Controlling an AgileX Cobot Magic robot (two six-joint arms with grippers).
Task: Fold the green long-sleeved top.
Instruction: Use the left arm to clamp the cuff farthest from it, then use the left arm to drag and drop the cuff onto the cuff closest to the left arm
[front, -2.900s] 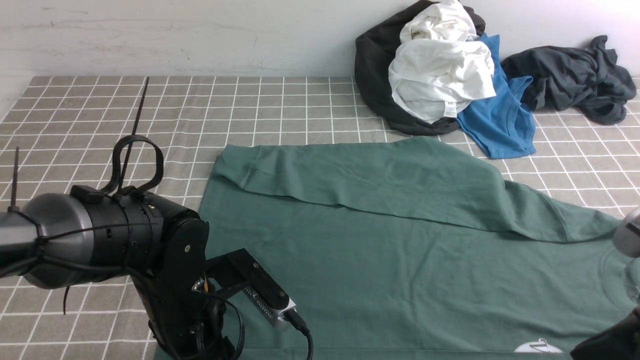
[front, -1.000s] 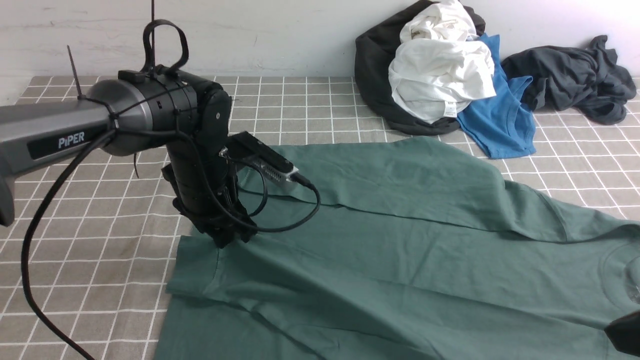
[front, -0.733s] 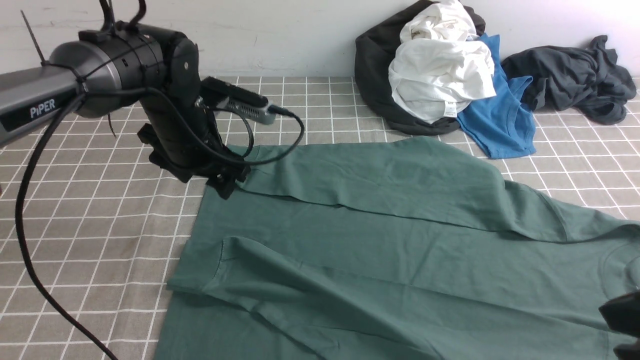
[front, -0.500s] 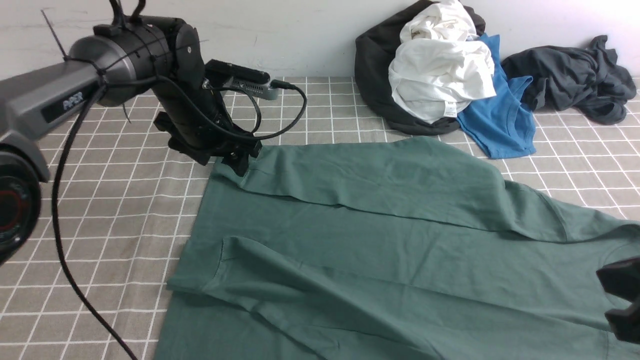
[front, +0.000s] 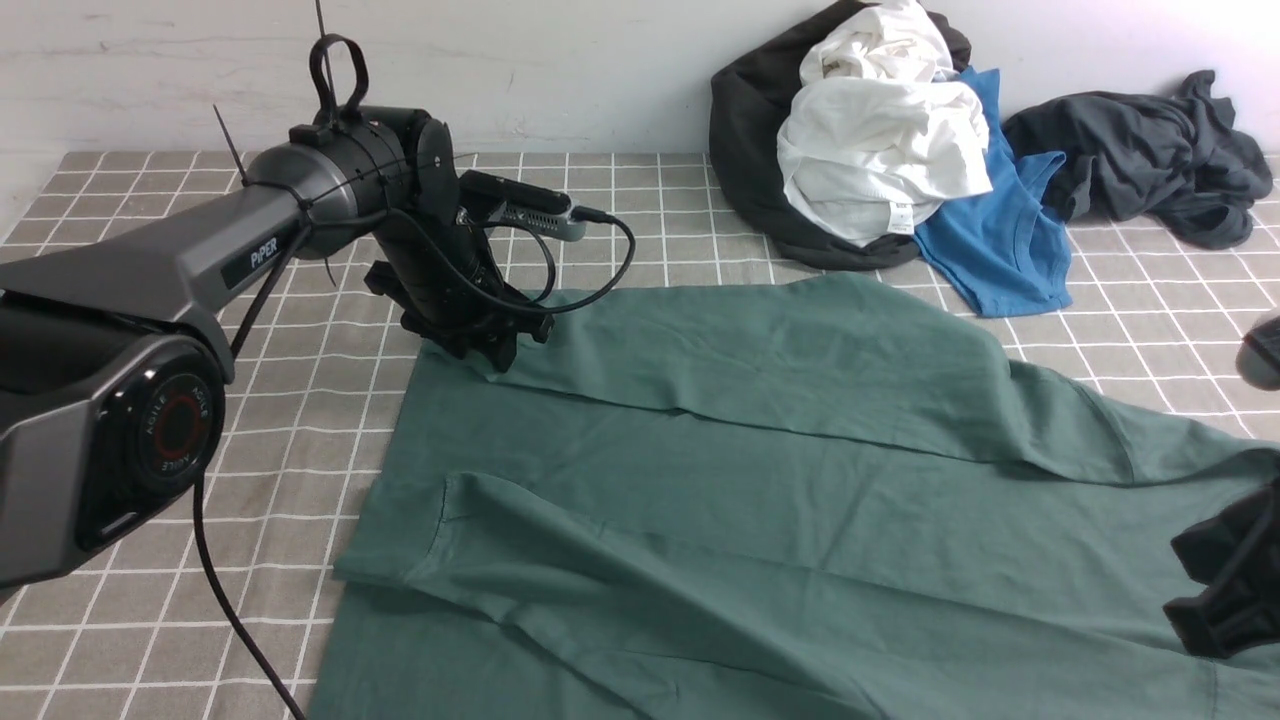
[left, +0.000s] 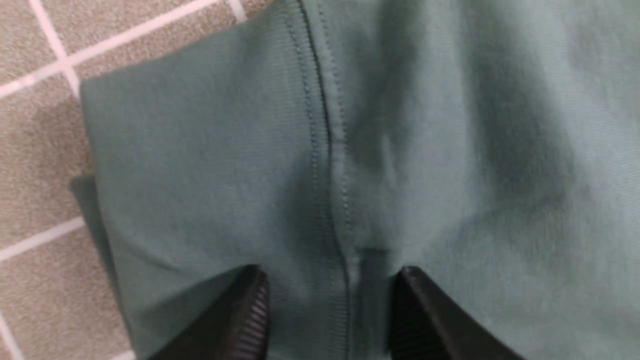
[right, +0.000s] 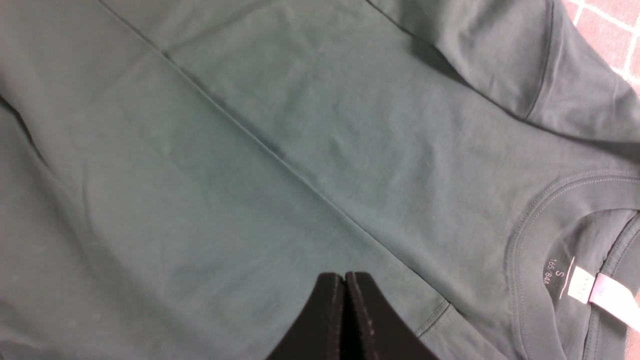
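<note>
The green long-sleeved top (front: 800, 480) lies spread flat on the checked cloth, with both sleeves folded across its body. My left gripper (front: 500, 350) is at the top's far left corner. In the left wrist view it (left: 330, 295) is open, its fingers (left: 250, 310) straddling the seam of the far sleeve's ribbed cuff (left: 200, 150). My right gripper (front: 1215, 600) is at the near right, above the top by its collar. In the right wrist view it (right: 344, 287) is shut and empty over the top (right: 250, 150). The collar (right: 530, 235) and its white label (right: 600, 290) lie beside it.
A pile of clothes sits at the back against the wall: a white garment (front: 880, 150) on a black one (front: 750, 150), a bright blue shirt (front: 1000, 240) and a dark grey garment (front: 1140, 160). The checked tablecloth (front: 150, 350) shows bare on the left.
The near sleeve now lies across the body. My left gripper let it go and moved away to the far sleeve's cuff. My right gripper has moved a little at the near right.
</note>
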